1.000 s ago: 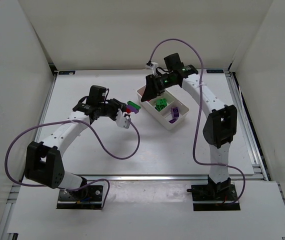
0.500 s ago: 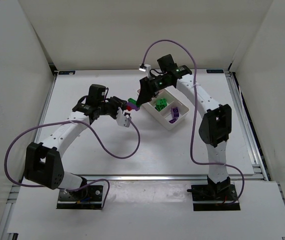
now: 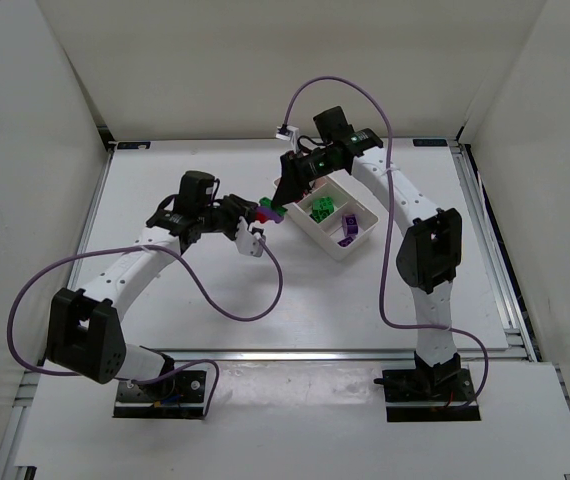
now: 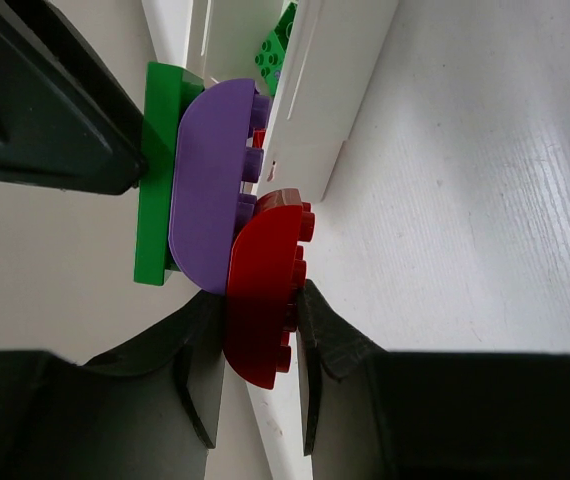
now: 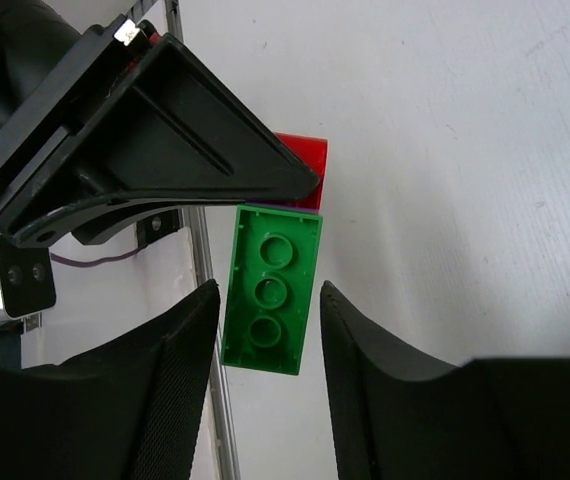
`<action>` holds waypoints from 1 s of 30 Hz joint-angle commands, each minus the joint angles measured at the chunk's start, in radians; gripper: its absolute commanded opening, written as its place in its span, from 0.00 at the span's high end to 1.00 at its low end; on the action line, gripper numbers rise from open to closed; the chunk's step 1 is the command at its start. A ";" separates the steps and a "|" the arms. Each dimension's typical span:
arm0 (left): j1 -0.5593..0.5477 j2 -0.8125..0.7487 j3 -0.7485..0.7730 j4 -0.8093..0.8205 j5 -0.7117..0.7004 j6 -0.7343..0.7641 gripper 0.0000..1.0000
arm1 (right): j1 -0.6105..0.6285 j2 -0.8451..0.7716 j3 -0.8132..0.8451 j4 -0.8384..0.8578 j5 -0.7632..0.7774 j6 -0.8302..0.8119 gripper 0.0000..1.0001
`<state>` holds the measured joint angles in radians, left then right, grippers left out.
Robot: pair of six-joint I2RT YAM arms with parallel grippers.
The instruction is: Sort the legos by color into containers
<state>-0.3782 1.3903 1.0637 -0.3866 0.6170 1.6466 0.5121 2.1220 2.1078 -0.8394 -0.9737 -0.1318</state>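
Observation:
My left gripper [image 4: 262, 300] is shut on a red lego [image 4: 265, 290], the near end of a stack held in the air. A purple lego [image 4: 210, 185] sits on the red one and a flat green lego [image 4: 157, 170] on the purple. The stack [image 3: 268, 208] hangs just left of the white tray [image 3: 310, 236]. My right gripper [image 5: 270, 300] reaches down from the tray side, its fingers part open around the long sides of the green lego [image 5: 273, 262]. The containers hold green legos [image 3: 321, 208] in the middle compartment and a purple one [image 3: 348, 228] in the right.
The tray's white wall [image 4: 310, 110] stands right beside the held stack. The left gripper's black body [image 5: 165, 130] sits close over the right fingers. Purple cables loop over the table [image 3: 235, 300] in front of the left arm. White walls enclose the table.
The right gripper moved slightly left to the stack and narrowed its opening around the green lego. The left gripper kept its grip and shifted slightly toward the tray.

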 commanded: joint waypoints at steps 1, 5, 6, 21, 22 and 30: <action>-0.011 -0.045 -0.011 0.023 0.026 -0.011 0.90 | 0.008 0.009 0.037 -0.006 -0.042 -0.011 0.50; -0.014 -0.040 -0.011 0.032 0.020 -0.013 0.90 | 0.008 0.006 0.037 -0.012 -0.049 -0.009 0.42; -0.016 -0.039 -0.011 0.034 0.020 -0.016 0.90 | 0.008 0.006 0.035 -0.013 -0.049 -0.011 0.41; -0.022 -0.037 -0.018 0.057 0.012 -0.030 0.90 | 0.006 0.009 0.024 -0.012 -0.066 -0.018 0.91; -0.022 -0.040 -0.019 0.060 0.012 -0.030 0.90 | 0.005 0.007 0.023 -0.012 -0.065 -0.020 0.96; -0.036 -0.099 -0.087 0.020 0.024 -0.013 0.90 | -0.004 0.001 0.058 0.013 -0.034 -0.014 1.00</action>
<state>-0.4019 1.3548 1.0046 -0.3256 0.6094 1.6238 0.5133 2.1330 2.1082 -0.8505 -0.9985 -0.1318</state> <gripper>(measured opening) 0.396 0.387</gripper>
